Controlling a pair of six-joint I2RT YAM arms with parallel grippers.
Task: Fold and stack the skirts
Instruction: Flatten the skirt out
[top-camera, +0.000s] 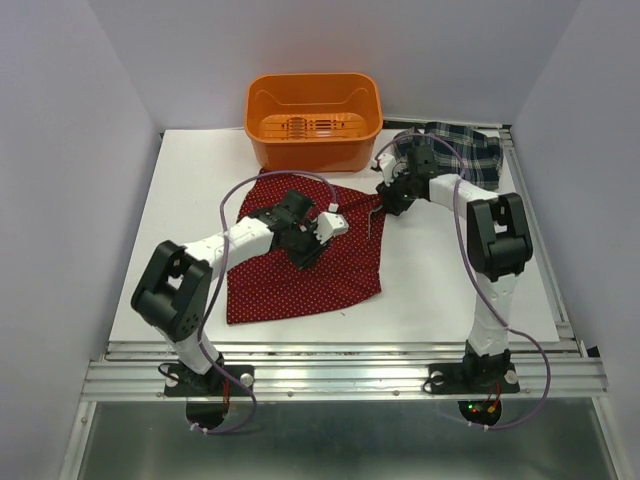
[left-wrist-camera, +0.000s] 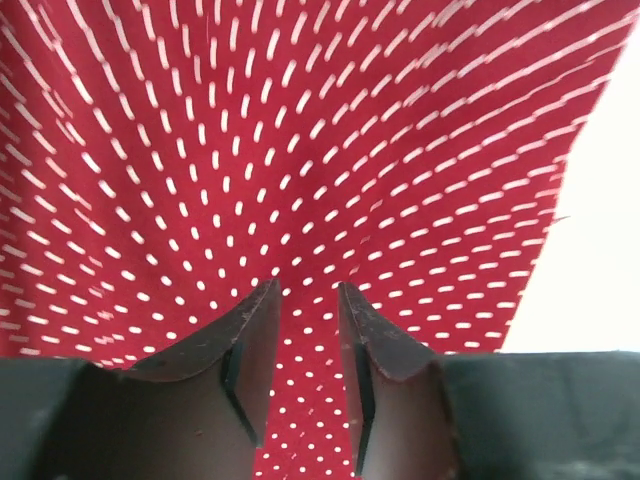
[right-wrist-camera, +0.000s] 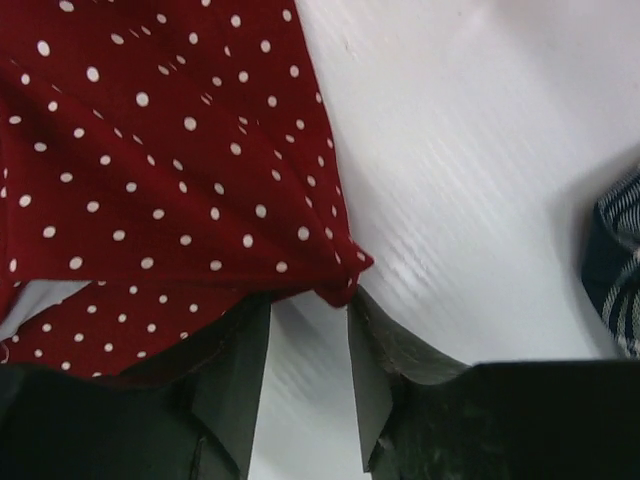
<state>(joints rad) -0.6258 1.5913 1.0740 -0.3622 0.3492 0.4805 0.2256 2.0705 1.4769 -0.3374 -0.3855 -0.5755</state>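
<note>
The dark red skirt with white dots (top-camera: 300, 265) lies spread flat on the middle of the white table. My left gripper (top-camera: 338, 222) hovers over its right half, jaws slightly apart and empty; in the left wrist view (left-wrist-camera: 308, 290) the dotted cloth (left-wrist-camera: 300, 150) shows flat between the fingers. My right gripper (top-camera: 385, 203) is open at the skirt's far right corner; in the right wrist view (right-wrist-camera: 310, 305) that corner (right-wrist-camera: 345, 275) lies just at the fingertips, with bare table between the jaws. The plaid skirt (top-camera: 455, 150) lies folded at the back right, and its edge shows in the right wrist view (right-wrist-camera: 615, 265).
An orange plastic bin (top-camera: 313, 120) stands at the back centre, just behind the red skirt. Bare table (top-camera: 440, 280) lies right of the red skirt. Purple cables loop off both arms.
</note>
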